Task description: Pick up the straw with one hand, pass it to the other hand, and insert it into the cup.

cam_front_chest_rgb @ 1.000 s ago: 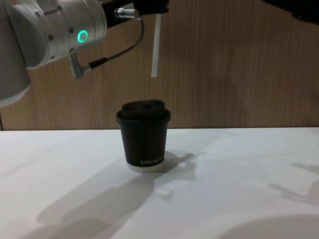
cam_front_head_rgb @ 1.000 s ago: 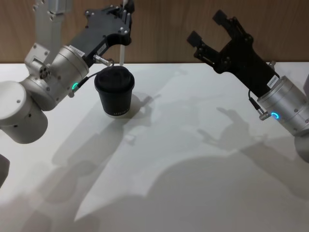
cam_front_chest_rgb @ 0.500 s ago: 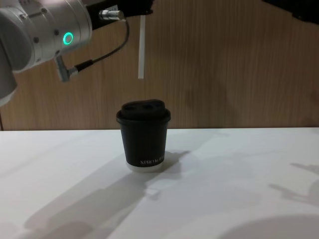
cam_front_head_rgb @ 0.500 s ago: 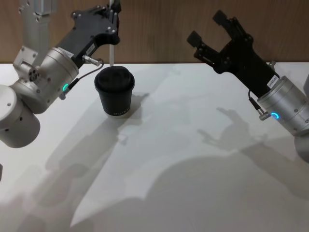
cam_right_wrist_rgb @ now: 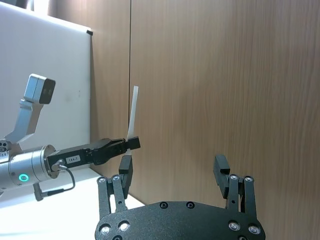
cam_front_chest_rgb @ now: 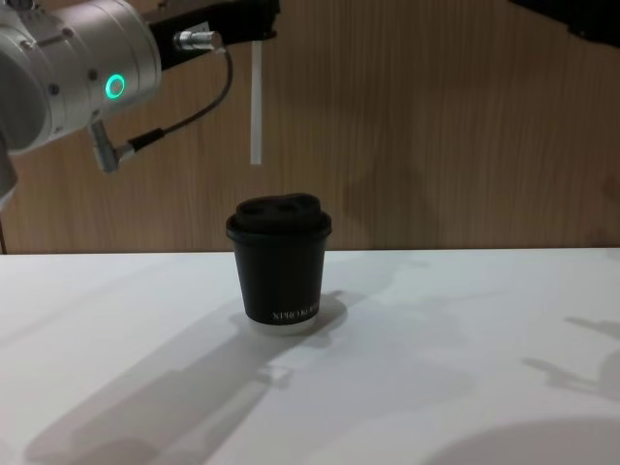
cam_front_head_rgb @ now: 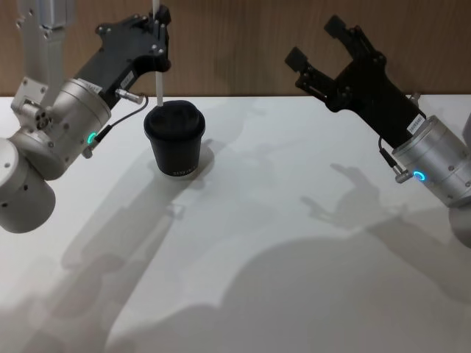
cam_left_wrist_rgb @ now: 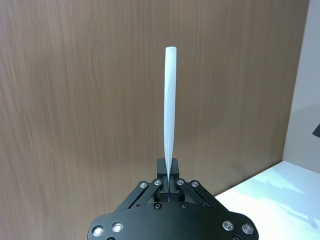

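The straw point(cam_front_chest_rgb: 257, 102) hangs upright in the air, pinched around its middle by the left gripper point(cam_front_head_rgb: 157, 35), whose fingers are closed tight on it. In the chest view its lower end sits above the cup point(cam_front_chest_rgb: 279, 260), over the left part of the lid, well clear of it and not touching. The left wrist view shows the straw point(cam_left_wrist_rgb: 170, 115) running straight out from between the closed fingertips point(cam_left_wrist_rgb: 174, 165).

The cup point(cam_front_head_rgb: 174, 140) stands upright on the white table point(cam_front_head_rgb: 294, 220), near the far edge and toward the left side, its domed lid on.

The left gripper's silver arm with a green ring point(cam_front_chest_rgb: 115, 86) reaches in from the left, a dark cable point(cam_front_chest_rgb: 179, 121) looping beneath it.

The right gripper point(cam_front_head_rgb: 322, 45) is raised above the far right part of the table, well apart from the cup, its fingers point(cam_right_wrist_rgb: 126, 170) spread wide and holding nothing. Behind the table is a wooden wall point(cam_front_chest_rgb: 436, 126).
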